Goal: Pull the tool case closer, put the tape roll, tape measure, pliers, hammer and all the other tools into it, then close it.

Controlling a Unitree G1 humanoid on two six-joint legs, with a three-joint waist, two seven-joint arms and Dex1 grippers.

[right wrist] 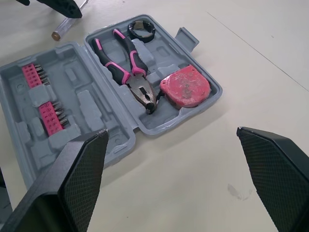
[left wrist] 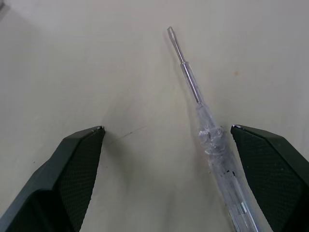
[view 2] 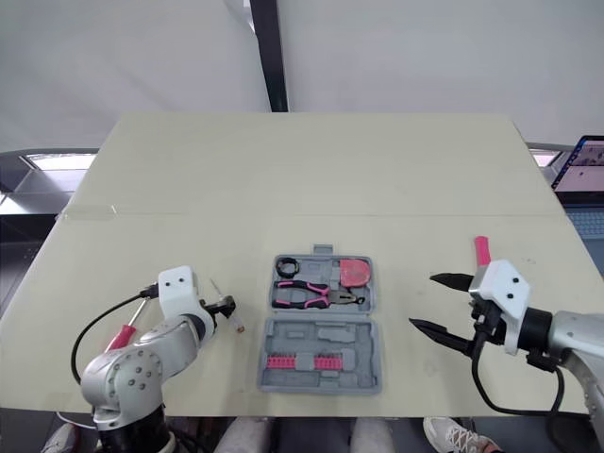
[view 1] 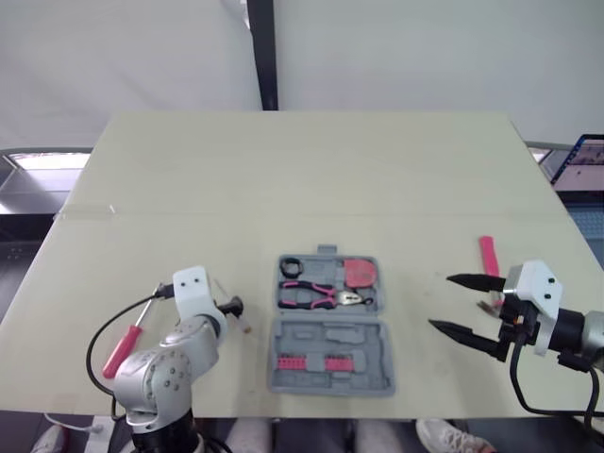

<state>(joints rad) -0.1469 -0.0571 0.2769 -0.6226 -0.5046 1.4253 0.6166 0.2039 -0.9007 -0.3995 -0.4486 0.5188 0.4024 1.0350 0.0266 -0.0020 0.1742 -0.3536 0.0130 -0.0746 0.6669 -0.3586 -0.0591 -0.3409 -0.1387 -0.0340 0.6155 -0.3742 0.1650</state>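
Item: grey plastic tool case (view 1: 326, 338), lying open at the near centre of the beige table (view 1: 311, 179), between the 2 arms.

Contents:
- Far half: black tape roll (view 1: 290, 266), pink-and-black pliers (view 1: 319, 295) and red tape measure (view 1: 360, 273).
- Near half: 2 pink bit strips (view 1: 284, 362).

Loose on the table:
- Clear-handled flat screwdriver (left wrist: 208, 133), just left of the case.
- Red-handled screwdriver (view 1: 123, 347), further left.
- Pink-handled hammer (view 1: 488, 255), to the right, partly behind the right arm.

Left gripper (left wrist: 166, 129): spread wide and low over the clear screwdriver, which lay off-centre, close to 1 finger (left wrist: 270, 164).

Right gripper (view 1: 441, 302): spread wide, empty, pointed toward the case from its right.

Step in hand, as judged: pick up the clear screwdriver.

Handling note: the grasp called for a sideways shift so that the handle sat midway between the fingers. It needed closure on the thick handle, not the thin shaft. It also needed a level lift, since the smooth round barrel looked likely to roll or slip.
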